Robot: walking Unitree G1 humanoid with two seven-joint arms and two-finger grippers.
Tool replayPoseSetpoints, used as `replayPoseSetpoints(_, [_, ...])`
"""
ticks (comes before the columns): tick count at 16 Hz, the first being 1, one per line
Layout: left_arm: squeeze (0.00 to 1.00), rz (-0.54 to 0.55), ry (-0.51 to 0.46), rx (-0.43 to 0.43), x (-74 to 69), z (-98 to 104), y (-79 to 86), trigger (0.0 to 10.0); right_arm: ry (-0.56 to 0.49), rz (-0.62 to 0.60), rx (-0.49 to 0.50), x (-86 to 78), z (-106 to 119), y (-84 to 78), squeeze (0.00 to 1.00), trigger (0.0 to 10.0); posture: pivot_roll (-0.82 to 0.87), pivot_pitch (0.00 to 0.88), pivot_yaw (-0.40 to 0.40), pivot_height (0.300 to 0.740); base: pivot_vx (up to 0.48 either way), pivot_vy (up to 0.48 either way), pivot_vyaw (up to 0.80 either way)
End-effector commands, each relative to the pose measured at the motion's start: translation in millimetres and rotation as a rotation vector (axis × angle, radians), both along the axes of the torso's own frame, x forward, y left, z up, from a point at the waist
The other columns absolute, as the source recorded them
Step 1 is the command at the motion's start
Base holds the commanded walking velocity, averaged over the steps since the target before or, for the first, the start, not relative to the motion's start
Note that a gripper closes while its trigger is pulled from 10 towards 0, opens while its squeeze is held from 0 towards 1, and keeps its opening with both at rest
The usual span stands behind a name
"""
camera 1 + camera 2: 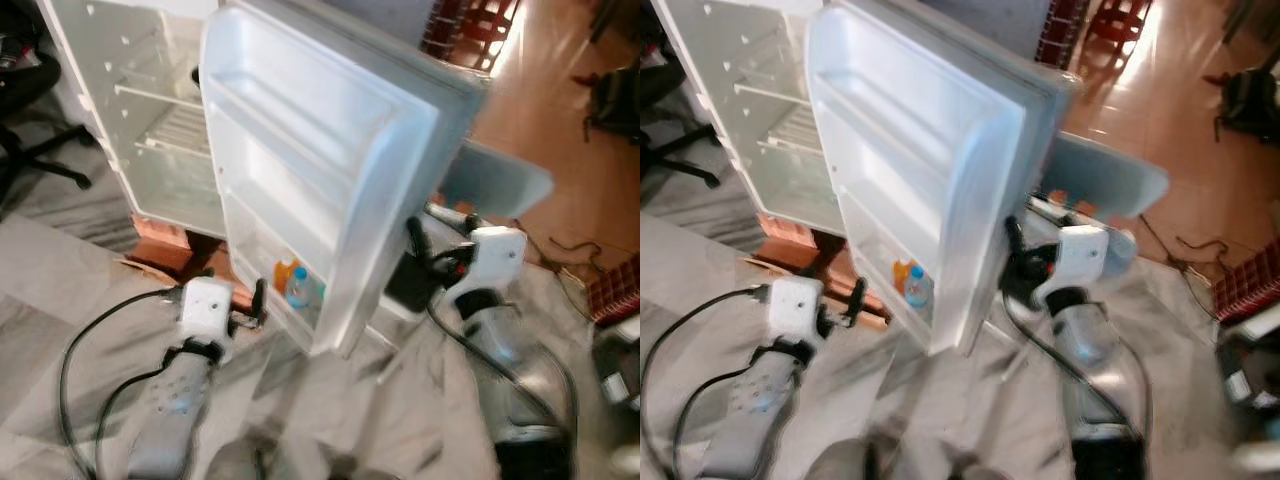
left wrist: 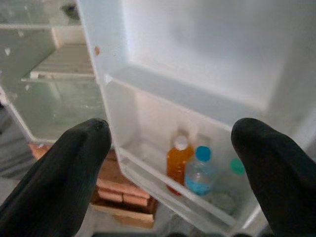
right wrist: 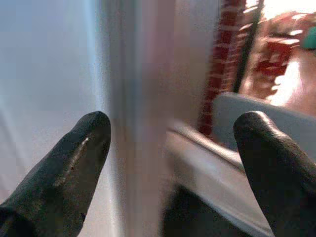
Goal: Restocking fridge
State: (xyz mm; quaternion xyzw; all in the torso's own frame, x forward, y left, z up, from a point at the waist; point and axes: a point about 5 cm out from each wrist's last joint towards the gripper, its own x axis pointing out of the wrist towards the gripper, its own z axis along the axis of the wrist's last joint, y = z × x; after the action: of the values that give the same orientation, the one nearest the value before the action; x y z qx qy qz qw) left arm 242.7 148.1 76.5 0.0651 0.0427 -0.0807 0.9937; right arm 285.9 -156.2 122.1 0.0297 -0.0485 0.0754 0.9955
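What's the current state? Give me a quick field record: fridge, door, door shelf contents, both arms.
fridge: open, dark item on the upper shelf, other shelves look bare
door: swung wide
bottom door shelf: orange bottle, blue-capped bottle, a green-capped item beside them
left gripper: jaws open, facing the bottom door shelf, holding nothing
right gripper: jaws open, at the door's outer edge

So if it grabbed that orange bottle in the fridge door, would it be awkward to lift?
Probably manageable. The orange bottle looks full, so fairly heavy for its size. It stands upright, tall and narrow, so a nudge might tip it against the blue-capped bottle beside it. Its smooth sides may be slippery.
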Motion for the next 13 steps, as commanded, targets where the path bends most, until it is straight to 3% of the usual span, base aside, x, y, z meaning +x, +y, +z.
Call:
replayPoseSetpoints(1, [0.00,-0.001,0.032,0.015,-5.2,-6,0.3,10.0,0.006,-0.026,-0.009,-3.2,-3,-9.8,0.00,10.0,0.11,0.124,-0.104,0.740,0.000,0.000,0.00])
replayPoseSetpoints(3, [0.00,0.005,0.077,0.023,-11.3,-13,2.9,10.0,0.010,-0.032,-0.012,-3.8,-4,-12.3,0.00,10.0,0.11,0.126,-0.104,0.740,0.000,0.000,0.00])
replayPoseSetpoints(9, [0.00,0.059,0.225,0.035,-67.2,-36,23.1,10.0,0.001,-0.013,0.009,24.6,7,-20.9,0.00,10.0,0.15,0.140,-0.116,0.740,0.000,0.000,0.00])
replayPoseSetpoints(11, [0.00,0.080,0.247,0.029,-76.6,-42,26.2,10.0,0.000,0.056,0.102,40.6,17,-15.3,0.00,10.0,0.17,0.143,-0.120,0.740,0.000,0.000,0.00])
replayPoseSetpoints(12, [0.00,0.112,0.272,0.020,-84.1,-47,32.6,10.0,-0.023,0.215,0.297,47.1,36,-2.0,0.00,10.0,0.18,0.142,-0.124,0.740,0.000,0.000,0.00])
replayPoseSetpoints(13, [0.00,0.127,0.284,0.022,-88.5,-50,36.5,10.0,-0.057,0.376,0.400,43.5,52,10.3,0.00,10.0,0.18,0.142,-0.125,0.740,0.000,0.000,0.00])
